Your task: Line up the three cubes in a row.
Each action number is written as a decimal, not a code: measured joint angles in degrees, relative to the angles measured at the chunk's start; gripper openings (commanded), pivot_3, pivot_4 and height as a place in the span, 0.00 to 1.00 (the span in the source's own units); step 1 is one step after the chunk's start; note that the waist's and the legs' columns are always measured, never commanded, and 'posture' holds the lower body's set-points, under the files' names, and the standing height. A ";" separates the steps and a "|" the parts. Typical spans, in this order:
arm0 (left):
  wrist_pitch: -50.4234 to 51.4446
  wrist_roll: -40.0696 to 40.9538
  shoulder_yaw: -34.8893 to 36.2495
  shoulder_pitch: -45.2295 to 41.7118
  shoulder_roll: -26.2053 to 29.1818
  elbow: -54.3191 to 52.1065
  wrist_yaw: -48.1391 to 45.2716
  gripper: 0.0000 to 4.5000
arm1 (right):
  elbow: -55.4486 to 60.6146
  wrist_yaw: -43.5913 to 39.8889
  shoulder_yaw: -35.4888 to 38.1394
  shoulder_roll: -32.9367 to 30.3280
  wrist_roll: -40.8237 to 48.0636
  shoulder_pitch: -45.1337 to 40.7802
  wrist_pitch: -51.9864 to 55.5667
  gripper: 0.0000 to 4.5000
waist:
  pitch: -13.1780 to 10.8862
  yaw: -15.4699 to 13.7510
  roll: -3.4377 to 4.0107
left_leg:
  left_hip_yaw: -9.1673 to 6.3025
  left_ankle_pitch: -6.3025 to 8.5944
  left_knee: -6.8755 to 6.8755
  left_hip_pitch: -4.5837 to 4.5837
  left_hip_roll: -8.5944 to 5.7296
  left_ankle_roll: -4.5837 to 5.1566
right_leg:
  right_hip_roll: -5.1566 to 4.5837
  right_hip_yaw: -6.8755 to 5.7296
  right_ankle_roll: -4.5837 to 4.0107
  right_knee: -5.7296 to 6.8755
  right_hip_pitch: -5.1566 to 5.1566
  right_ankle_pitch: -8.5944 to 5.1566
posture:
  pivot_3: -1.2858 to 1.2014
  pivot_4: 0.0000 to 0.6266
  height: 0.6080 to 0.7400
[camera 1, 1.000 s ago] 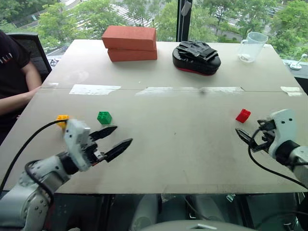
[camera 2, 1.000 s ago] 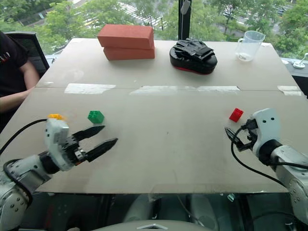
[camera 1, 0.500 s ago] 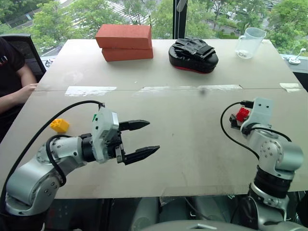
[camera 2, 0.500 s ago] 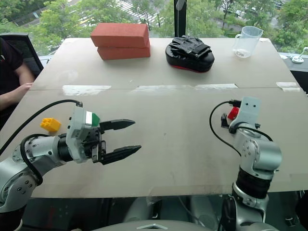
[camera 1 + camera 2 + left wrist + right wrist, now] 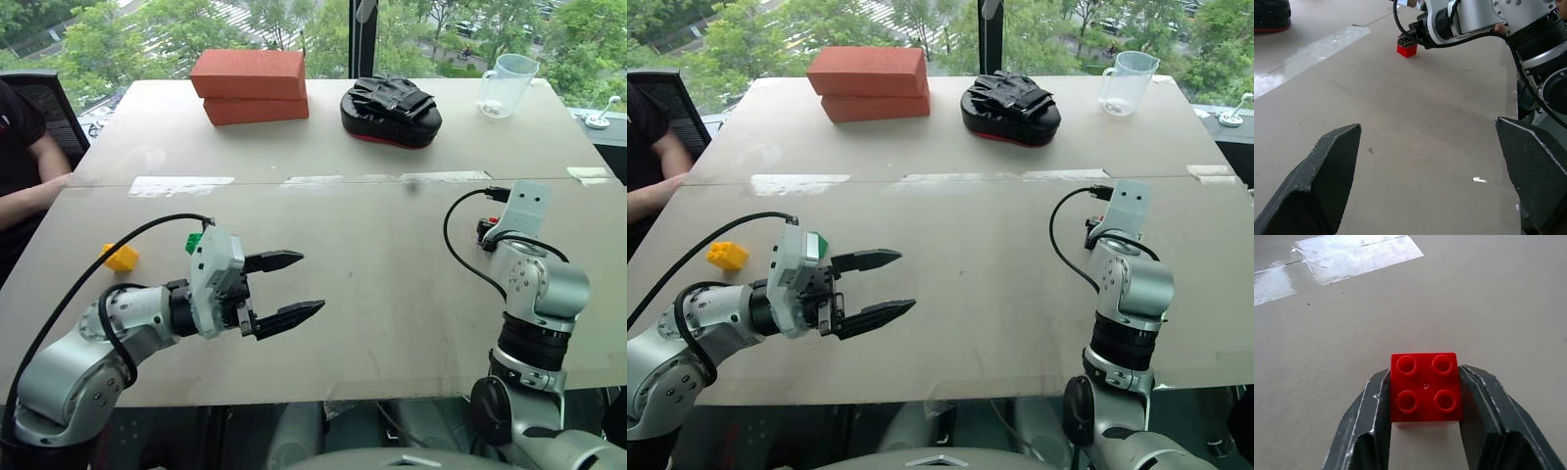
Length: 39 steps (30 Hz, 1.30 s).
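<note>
- Now pinched between the right gripper [image 5: 1425,431] fingers [image 5: 1369,423], previously spread: red cube [image 5: 1424,387], ready to carry toward a row.
- Left gripper [image 5: 286,290]: fingers spread, nothing between them.

The robot's left arm reaches in from the near left, bent at the elbow, its forearm angled toward the middle. The left gripper [image 5: 286,290] hovers above the surface and points roughly level toward the right, its two black jaws spread wide with nothing between them. The right arm extends forward on the right side, wrist tipped downward. The right gripper [image 5: 1425,396] has its jaws closed against both sides of the red cube [image 5: 1424,387].
</note>
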<state>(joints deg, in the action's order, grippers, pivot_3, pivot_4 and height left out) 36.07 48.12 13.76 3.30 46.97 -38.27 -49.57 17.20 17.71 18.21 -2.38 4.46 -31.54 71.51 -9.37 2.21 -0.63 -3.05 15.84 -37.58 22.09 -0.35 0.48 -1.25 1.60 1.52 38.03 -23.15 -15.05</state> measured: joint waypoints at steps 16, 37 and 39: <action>-6.30 -3.74 9.53 16.87 -1.18 -0.70 -2.83 1.00 | -15.12 -74.33 -33.43 -30.25 13.78 -10.35 -31.47 0.29 | -0.08 0.93 0.07 | 0.16 0.10 0.12 -0.23 0.25 0.18 | 0.16 0.09 -0.02 -0.03 0.08 0.01 | 0.52 0.24 0.98; -5.85 -2.85 16.71 24.83 -1.28 -5.29 -3.59 1.00 | -43.40 -88.14 -44.24 -20.78 -1.45 -21.84 -51.91 0.29 | -0.10 -0.14 0.04 | -0.08 -0.01 0.10 0.08 0.04 -0.06 | -0.15 0.09 -0.02 -0.09 -0.10 0.02 | 0.52 0.24 0.98; -5.21 -2.79 16.70 24.17 -1.10 -5.59 -2.91 1.00 | -43.52 -87.94 -44.22 -20.63 -2.27 -21.90 -52.38 0.40 | -0.10 -0.14 0.04 | -0.08 -0.01 0.10 0.08 0.04 -0.06 | -0.15 0.09 -0.02 -0.09 -0.10 0.02 | 0.52 0.24 0.98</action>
<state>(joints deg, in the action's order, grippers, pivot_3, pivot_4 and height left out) 30.86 45.33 30.45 27.46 45.87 -43.86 -52.49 -26.32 -70.23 -26.01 -23.01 2.19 -53.44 19.13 -9.47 2.08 -0.59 -3.13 15.82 -37.48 22.17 -0.31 0.42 -1.40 1.69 1.49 37.93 -23.25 -15.03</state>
